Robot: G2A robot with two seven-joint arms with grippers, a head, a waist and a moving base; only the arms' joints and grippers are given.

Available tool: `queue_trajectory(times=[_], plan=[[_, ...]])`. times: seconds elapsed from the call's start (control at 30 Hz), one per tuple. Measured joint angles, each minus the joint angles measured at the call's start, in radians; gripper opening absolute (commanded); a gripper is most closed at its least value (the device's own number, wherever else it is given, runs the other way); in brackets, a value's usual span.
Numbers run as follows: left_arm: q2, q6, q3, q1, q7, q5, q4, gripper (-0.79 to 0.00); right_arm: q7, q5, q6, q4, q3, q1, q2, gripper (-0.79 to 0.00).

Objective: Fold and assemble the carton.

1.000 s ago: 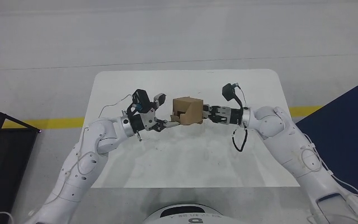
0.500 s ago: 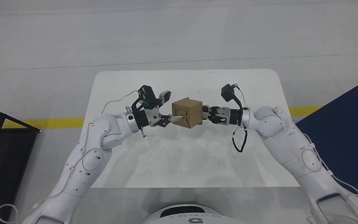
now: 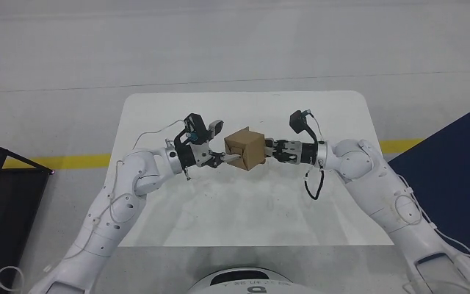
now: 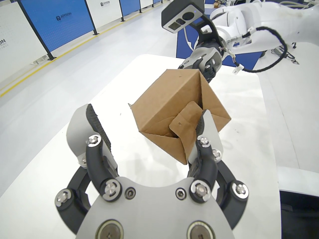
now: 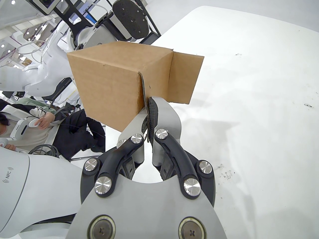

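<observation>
A small brown carton (image 3: 246,148) is held above the middle of the white table (image 3: 242,213), tilted on a corner. My right gripper (image 3: 269,149) is shut on a flap at the carton's edge (image 5: 147,95), its fingers (image 5: 159,115) pinching the cardboard. The carton (image 5: 112,83) looks closed on the sides facing that wrist, with one flap standing out. My left gripper (image 3: 222,156) is open at the carton's other end. One of its fingers (image 4: 205,130) rests against a small loose flap (image 4: 184,125) over the carton's open end; the other finger (image 4: 94,125) stands clear of the carton (image 4: 174,105).
The table top (image 4: 244,125) around the carton is bare white with a few dark scuffs (image 5: 224,172). Blue and white barrier panels (image 4: 62,18) stand across the floor behind. A yellow floor line (image 3: 66,160) runs beside the table.
My left gripper has moved in towards the carton and up to its open end. The carton has turned a little in the right gripper's hold, and its loose flap has folded inward.
</observation>
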Motion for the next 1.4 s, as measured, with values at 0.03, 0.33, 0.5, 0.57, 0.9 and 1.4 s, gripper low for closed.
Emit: queue_trajectory(times=[0.03, 0.33, 0.5, 0.57, 0.9, 1.4], plan=[[0.0, 0.001, 0.001, 0.0, -0.004, 0.002, -0.001, -0.022, 0.0, 0.001, 0.0, 0.001, -0.001, 0.0, 0.0, -0.785], [-0.001, 0.034, 0.002, -0.001, -0.037, 0.007, -0.005, -0.077, 0.004, 0.002, 0.0, 0.005, -0.008, 0.006, -0.002, -0.785], [0.001, 0.033, -0.017, 0.003, -0.027, -0.006, -0.007, -0.062, 0.003, 0.005, -0.002, 0.007, -0.009, 0.008, -0.003, -0.785], [0.003, 0.028, -0.029, 0.008, -0.019, -0.011, -0.009, -0.055, 0.003, 0.005, -0.004, 0.008, -0.011, 0.009, -0.003, -0.785], [0.009, 0.019, -0.051, 0.03, -0.019, -0.01, -0.026, -0.046, 0.006, 0.005, -0.006, 0.006, -0.013, 0.01, -0.004, -0.785], [0.006, 0.048, -0.024, 0.032, -0.017, 0.086, -0.043, -0.043, 0.002, 0.005, -0.016, 0.005, -0.007, 0.004, -0.002, -0.785]])
